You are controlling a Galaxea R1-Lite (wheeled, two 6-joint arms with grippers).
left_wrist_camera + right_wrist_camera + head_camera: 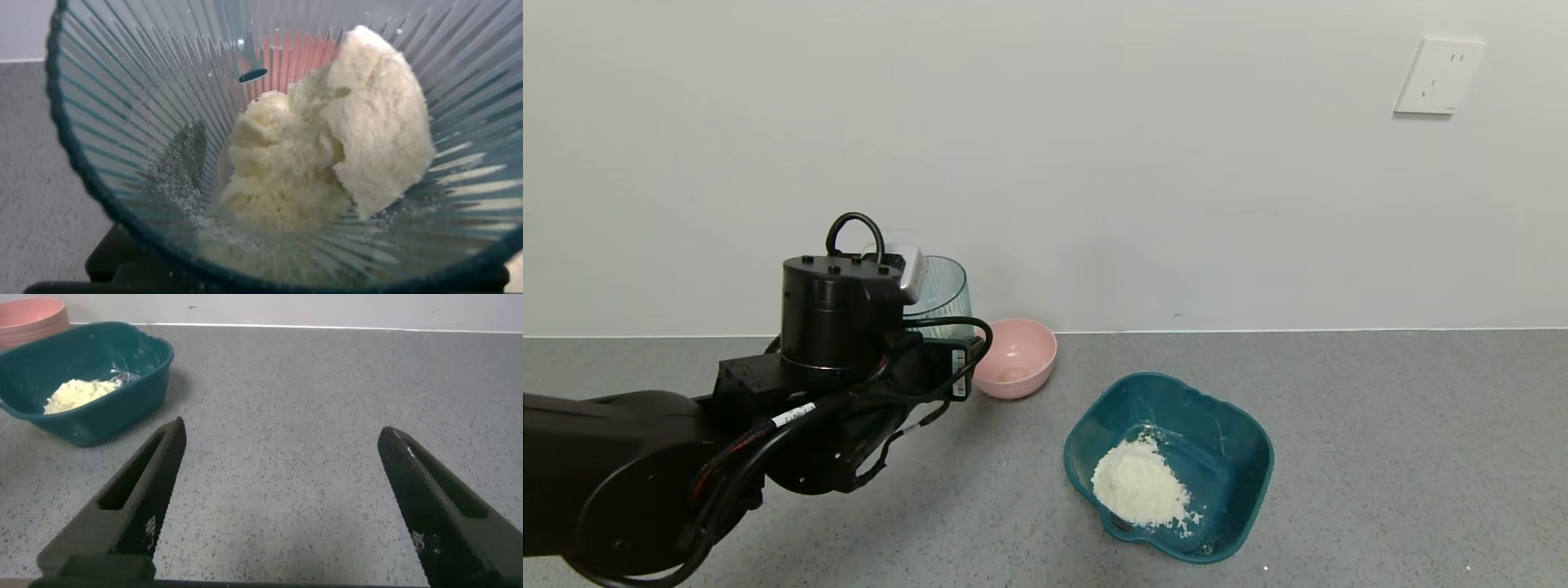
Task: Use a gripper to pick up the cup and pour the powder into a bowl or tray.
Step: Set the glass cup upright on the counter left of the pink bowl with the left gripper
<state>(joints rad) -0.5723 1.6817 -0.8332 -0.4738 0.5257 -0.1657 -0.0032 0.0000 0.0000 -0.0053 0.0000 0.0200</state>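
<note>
My left gripper [923, 343] is shut on the ribbed translucent cup [941, 296] and holds it above the table, just left of the pink bowl. The black wrist hides most of the cup in the head view. The left wrist view looks into the cup [122, 122], where a clumpy cream powder [327, 155] lies against its wall. The dark teal basin [1229, 445] stands on the table to the right and nearer, with a heap of white powder [1139, 486] in it. It also shows in the right wrist view [122, 384]. My right gripper [282, 431] is open and empty over bare table.
A small round pink bowl [1017, 359] stands by the wall, next to the cup. The grey speckled table [1380, 457] ends at the white wall behind. A few powder specks lie on the table beside the basin.
</note>
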